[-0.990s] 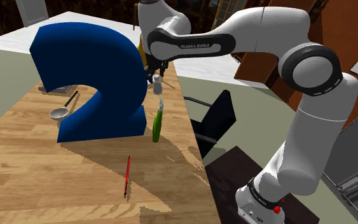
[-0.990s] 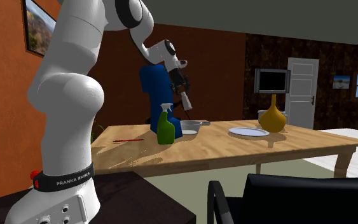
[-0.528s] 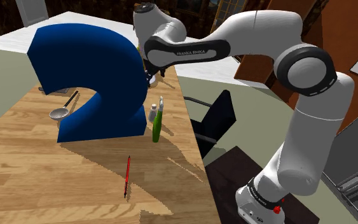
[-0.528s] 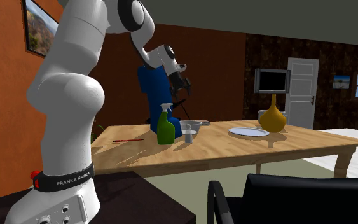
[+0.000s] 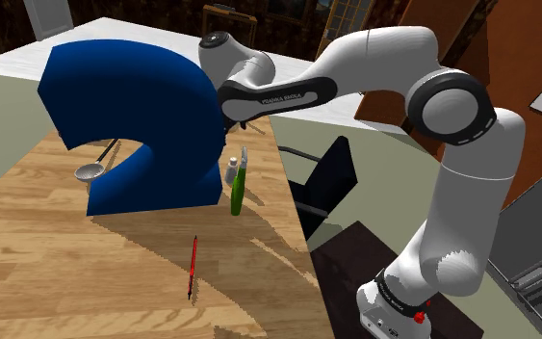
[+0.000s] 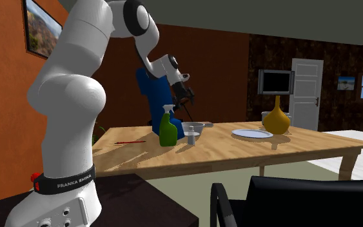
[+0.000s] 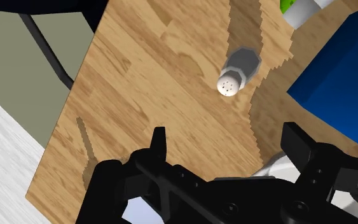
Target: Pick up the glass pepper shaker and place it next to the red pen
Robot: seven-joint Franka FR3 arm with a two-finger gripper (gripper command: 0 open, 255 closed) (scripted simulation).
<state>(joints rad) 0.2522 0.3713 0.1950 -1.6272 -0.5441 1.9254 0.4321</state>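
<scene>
The pepper shaker point(image 5: 230, 173) is a small pale jar with a holed cap. It stands upright on the wooden table point(image 5: 66, 250), close beside a green spray bottle point(image 5: 237, 189). It is also seen from the side in the second exterior view point(image 6: 190, 135). The red pen point(image 5: 193, 267) lies nearer the stand, well apart from the shaker, with the bottle between them. My gripper point(image 7: 228, 143) hangs open above the table, and the shaker point(image 7: 238, 73) stands free ahead of the fingertips. In the second exterior view the gripper point(image 6: 189, 100) hovers above the shaker.
A big blue 2-shaped block point(image 5: 134, 116) stands just beside the shaker and the hand. A ladle point(image 5: 90, 170) lies behind it. A bowl point(image 6: 196, 128), a plate point(image 6: 251, 133) and a yellow vase point(image 6: 276, 119) sit farther along the table. A black chair point(image 5: 322, 183) stands at the table's edge.
One second ago the shaker hung in the shut gripper above the table. It now stands on the table by the spray bottle, and the gripper is open and has drawn away from it.
</scene>
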